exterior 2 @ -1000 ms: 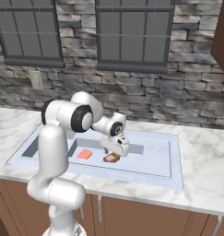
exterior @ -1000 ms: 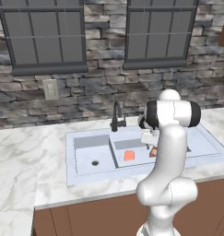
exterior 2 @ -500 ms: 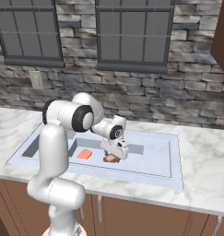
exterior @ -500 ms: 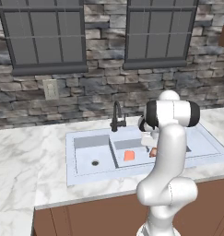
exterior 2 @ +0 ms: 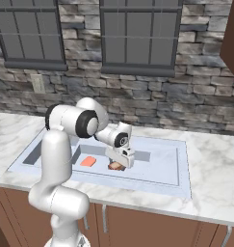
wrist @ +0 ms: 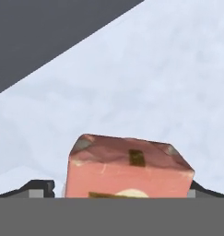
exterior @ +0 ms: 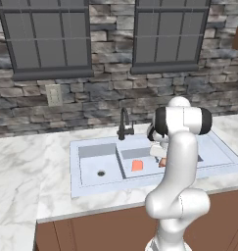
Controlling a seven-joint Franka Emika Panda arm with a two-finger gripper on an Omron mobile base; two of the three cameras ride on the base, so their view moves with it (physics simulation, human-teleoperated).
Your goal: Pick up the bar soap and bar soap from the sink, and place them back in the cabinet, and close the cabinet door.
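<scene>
Right base view: two soaps in the sink (exterior 2: 183,166), one orange (exterior 2: 88,161), one brown (exterior 2: 116,166) between spread, non-gripping fingers of the gripper (exterior 2: 119,165).

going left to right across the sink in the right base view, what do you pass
orange bar soap → tan-brown bar soap with the open gripper down over it → bare floor of the sink → its right rim.
</scene>
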